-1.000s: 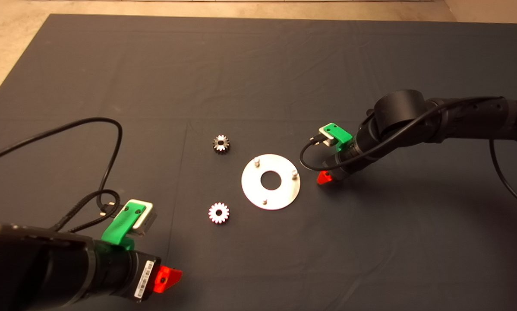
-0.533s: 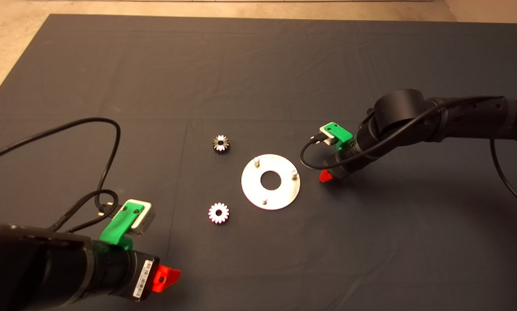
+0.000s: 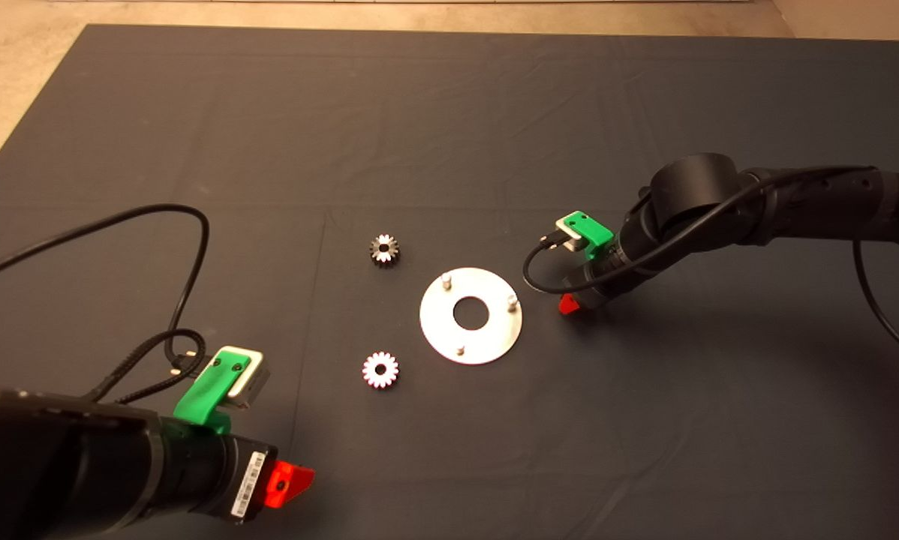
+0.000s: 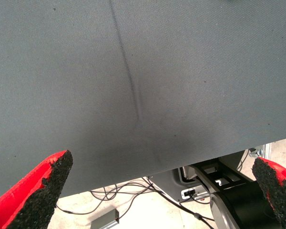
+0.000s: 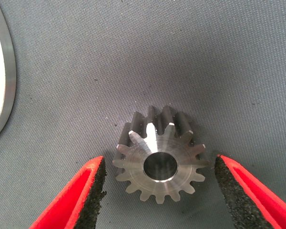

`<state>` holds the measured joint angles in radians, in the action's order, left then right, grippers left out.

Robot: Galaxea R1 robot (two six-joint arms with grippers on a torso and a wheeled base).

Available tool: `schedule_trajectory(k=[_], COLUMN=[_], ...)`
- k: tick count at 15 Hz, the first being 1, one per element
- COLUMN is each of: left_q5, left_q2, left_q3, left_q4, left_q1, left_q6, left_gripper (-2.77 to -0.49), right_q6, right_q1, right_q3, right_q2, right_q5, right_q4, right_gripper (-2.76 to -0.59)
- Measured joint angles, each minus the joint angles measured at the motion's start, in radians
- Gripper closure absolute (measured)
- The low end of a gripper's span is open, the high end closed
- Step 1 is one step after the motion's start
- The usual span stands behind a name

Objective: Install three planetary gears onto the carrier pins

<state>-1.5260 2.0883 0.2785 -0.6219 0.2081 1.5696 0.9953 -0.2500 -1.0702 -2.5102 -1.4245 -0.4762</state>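
Observation:
The shiny disc [image 3: 487, 341] lies mid-mat with its three carrier pins [image 3: 446, 281] bare. One planetary gear [image 3: 384, 249] lies beyond the disc to its left, and another [image 3: 380, 370] nearer, also to its left. A third gear [image 5: 159, 160] lies flat on the mat just right of the disc; the head view hides it under my right gripper [image 3: 569, 304]. That right gripper [image 5: 159, 161] is open and low over this gear, one finger on each side, neither touching it. My left gripper [image 3: 288, 480] waits at the lower left, open and empty [image 4: 161, 161].
The disc's rim [image 5: 2, 71] shows close beside the gear in the right wrist view. A black cable [image 3: 194, 247] loops over the mat on the left. Past the mat's edge, the left wrist view shows floor, cables and a black robot part [image 4: 238, 200].
The right gripper has edged slightly to the right at the gear beside the disc. The left arm stayed still. Gears and disc have not moved.

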Motion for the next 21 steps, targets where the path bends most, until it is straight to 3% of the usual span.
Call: schedule_trajectory(k=[2,5,10,21], left_q5=[0.000,0.000,0.000,0.000], left_q2=[0.000,0.000,-0.003,-0.002], left_q3=[0.000,0.000,0.000,0.000], left_q4=[0.000,0.000,0.000,0.000], left_q1=[0.000,0.000,0.000,0.000], left_q6=[0.000,0.000,0.000,0.004], left_gripper=[-2.75,-2.75,-2.75,-2.75], right_q6=[0.000,0.000,0.000,-0.004], right_q1=[0.000,0.000,0.000,0.000], right_q3=[0.000,0.000,-0.007,-0.008], right_q2=[0.000,0.000,0.000,0.000], right_q5=[0.009,0.033,0.032,0.031], right_q4=[0.000,0.000,-0.007,-0.012], right_gripper=[-1.62,-1.48,-1.25,-1.10])
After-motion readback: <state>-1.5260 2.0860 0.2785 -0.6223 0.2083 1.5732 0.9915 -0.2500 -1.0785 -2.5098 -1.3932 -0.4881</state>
